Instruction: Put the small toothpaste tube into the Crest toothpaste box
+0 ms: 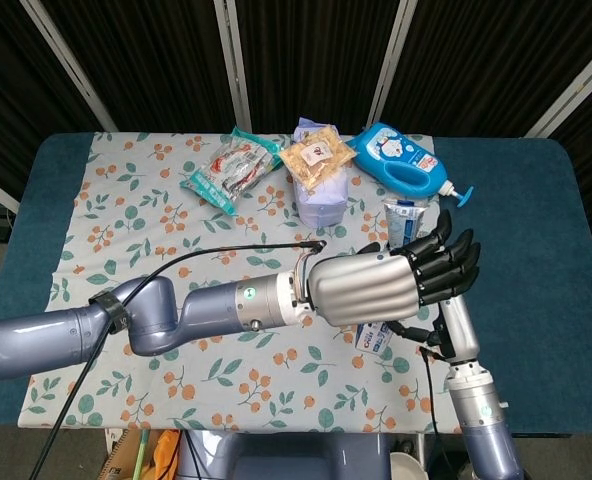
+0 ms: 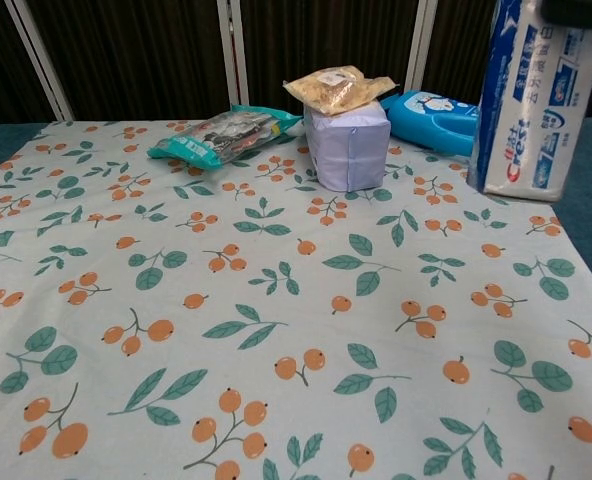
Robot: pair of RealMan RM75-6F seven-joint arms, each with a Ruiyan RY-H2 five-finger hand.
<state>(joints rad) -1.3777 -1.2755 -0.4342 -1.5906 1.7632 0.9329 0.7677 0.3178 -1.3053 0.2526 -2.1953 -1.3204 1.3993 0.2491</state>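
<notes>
- The left hand (image 1: 376,288) reaches across from the left, its ribbed silver back turned up and its black fingers (image 1: 446,262) curled forward. Its palm is hidden, so I cannot tell whether it grips anything.
- The right hand (image 1: 456,318) rises from the near edge, tucked just behind the left hand's fingers. It holds the Crest toothpaste box.
- The Crest toothpaste box (image 2: 531,100) is glossy blue-and-white cardboard, a long rectangular carton. In the chest view it stands upright off the cloth. In the head view its two ends show on either side of the left hand.
- As for the small toothpaste tube (image 1: 406,220), whether the left hand's fingertips touch it is unclear.
- Farther beyond the hands is a smooth blue plastic pump bottle (image 1: 406,165).
- Beyond the left wrist is a blocky pale lilac pack (image 1: 321,205), with a crinkly clear snack bag (image 1: 316,155) resting on it.
- A shiny green packet (image 1: 231,170) lies farther left again.
- Under everything is a berry-print cloth (image 1: 126,230).
</notes>
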